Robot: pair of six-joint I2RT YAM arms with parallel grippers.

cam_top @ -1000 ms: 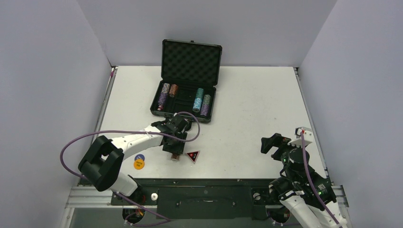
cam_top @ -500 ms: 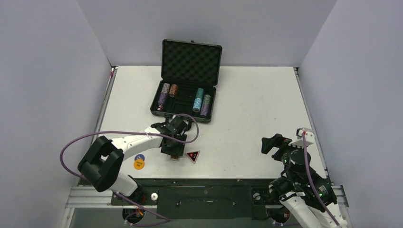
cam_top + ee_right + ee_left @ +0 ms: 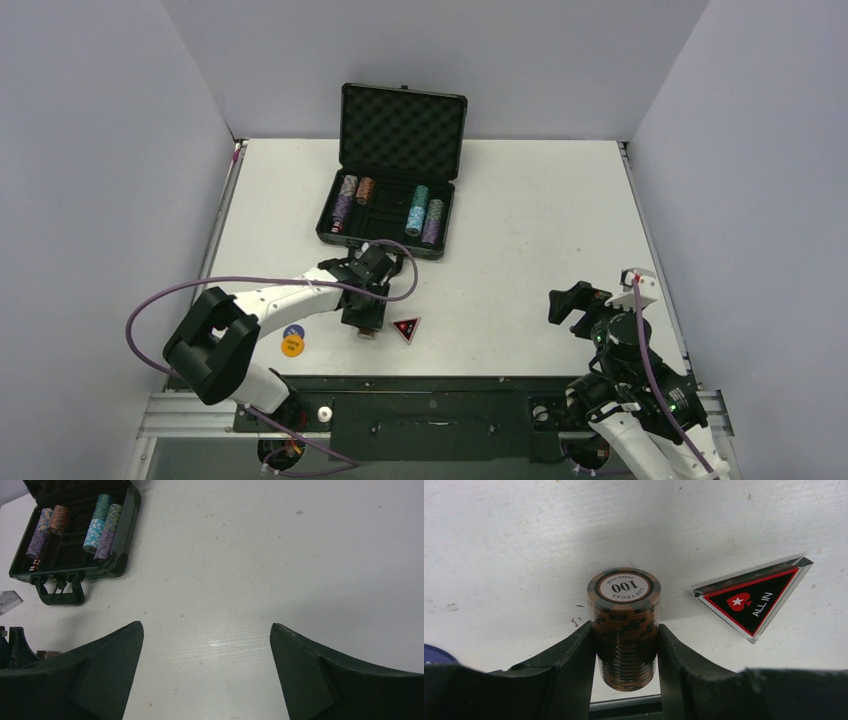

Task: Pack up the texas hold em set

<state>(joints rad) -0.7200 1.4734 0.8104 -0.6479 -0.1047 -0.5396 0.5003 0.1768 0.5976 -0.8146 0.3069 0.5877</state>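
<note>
The black briefcase (image 3: 330, 232) lies open at the table's middle back, lid up, and also shows in the right wrist view (image 3: 129, 525). It holds purple (image 3: 342, 207), brown (image 3: 365, 189) and teal (image 3: 416, 210) chip stacks and red dice (image 3: 336, 226). My left gripper (image 3: 366, 322) is shut on a brown chip stack (image 3: 624, 625) marked 100, standing upright near the front edge. The black-red "ALL IN" triangle (image 3: 756, 597) lies flat just to its right. The yellow disc (image 3: 292, 347) and blue disc (image 3: 293, 331) lie to its left. My right gripper (image 3: 572, 300) is open and empty, pointing towards the case.
The table's front edge and the dark base rail (image 3: 430, 385) run just below the left gripper. The left arm's purple cable (image 3: 180, 293) loops over the table's left part. Grey walls close off the left, back and right.
The left gripper has shifted very slightly with the brown stack still between its fingers. The right arm has not visibly moved.
</note>
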